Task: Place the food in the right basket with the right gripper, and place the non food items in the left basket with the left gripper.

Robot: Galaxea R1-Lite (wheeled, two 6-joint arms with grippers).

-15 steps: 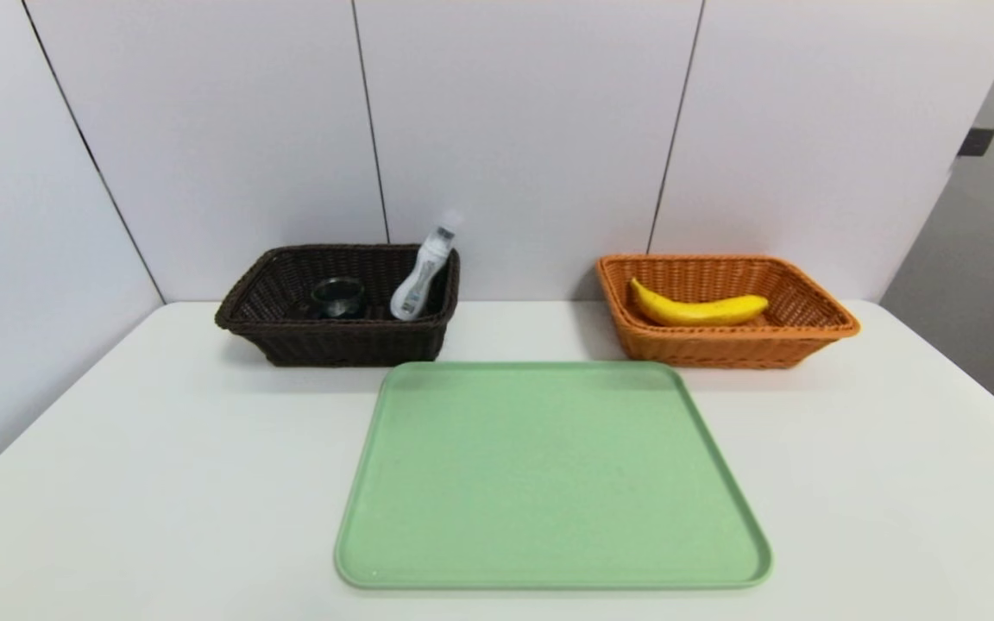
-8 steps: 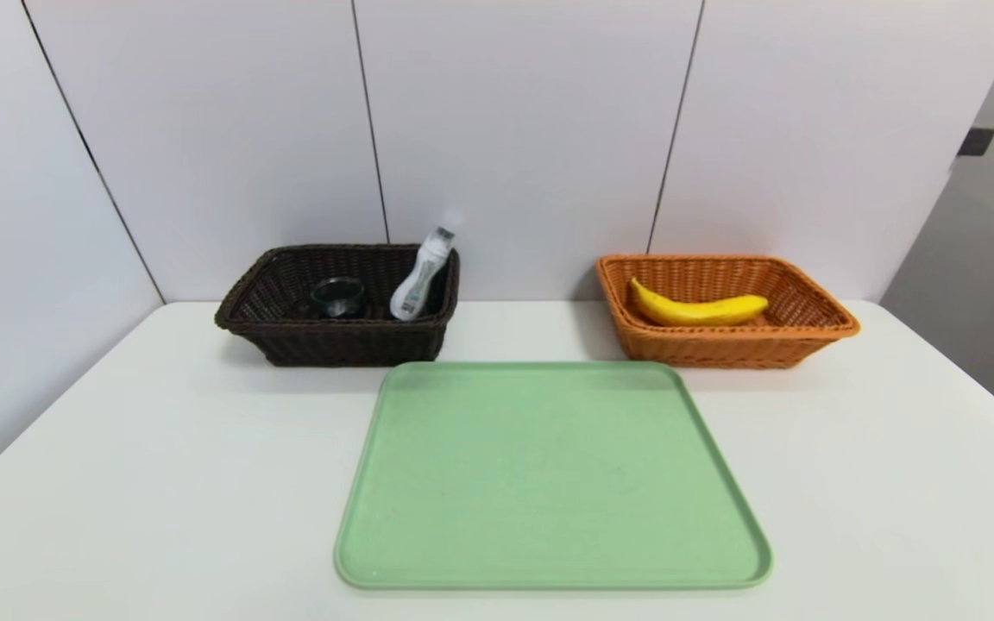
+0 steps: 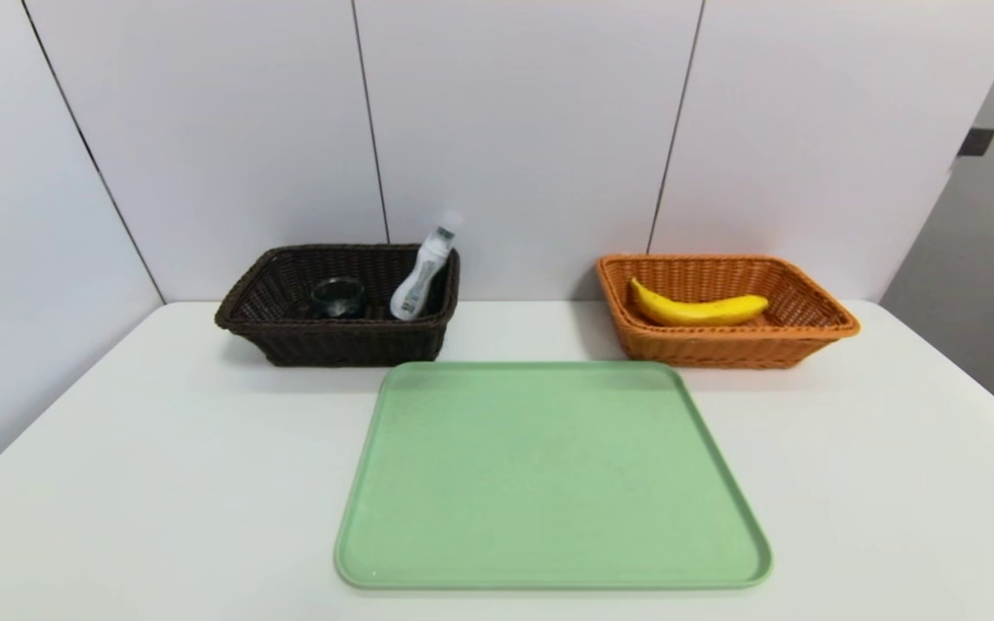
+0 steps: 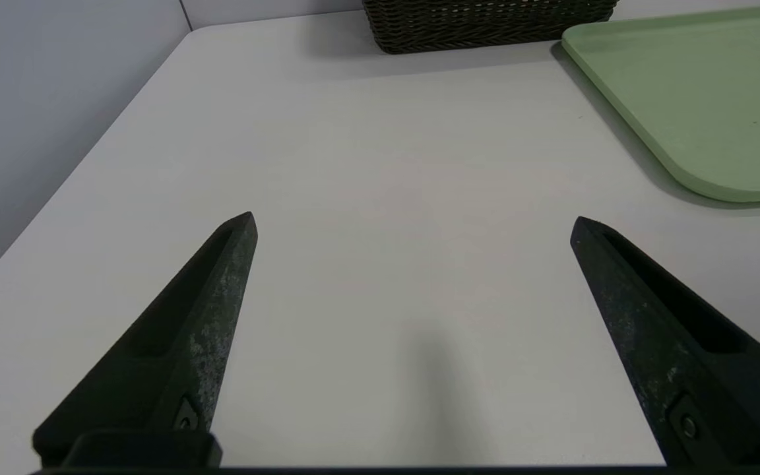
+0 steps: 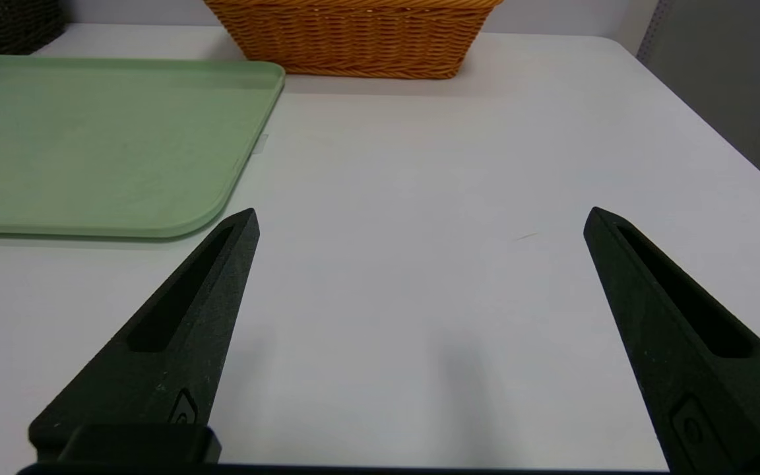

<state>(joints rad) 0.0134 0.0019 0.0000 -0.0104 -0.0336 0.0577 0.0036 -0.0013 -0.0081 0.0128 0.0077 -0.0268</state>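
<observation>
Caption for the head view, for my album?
Banana in the orange basket, white bottle leaning in the dark one.

The head view looks forward and down from above the near side, taking in both baskets and the whole tray (image 3: 553,474). Each wrist view sits closer, looking across the bench (image 3: 160,483) toward its far side; both share the tray and the dark basket (image 3: 342,345).

There are two rectangular woven wicker baskets, one dark brown (image 3: 337,343) and one orange-tan (image 3: 721,349). One flat green rectangular tray with rounded corners (image 3: 549,474) is there too. Inside the baskets are one long curved yellow banana (image 3: 695,311), one slim white bottle (image 3: 421,278) and one small clear cup (image 3: 339,297).
</observation>
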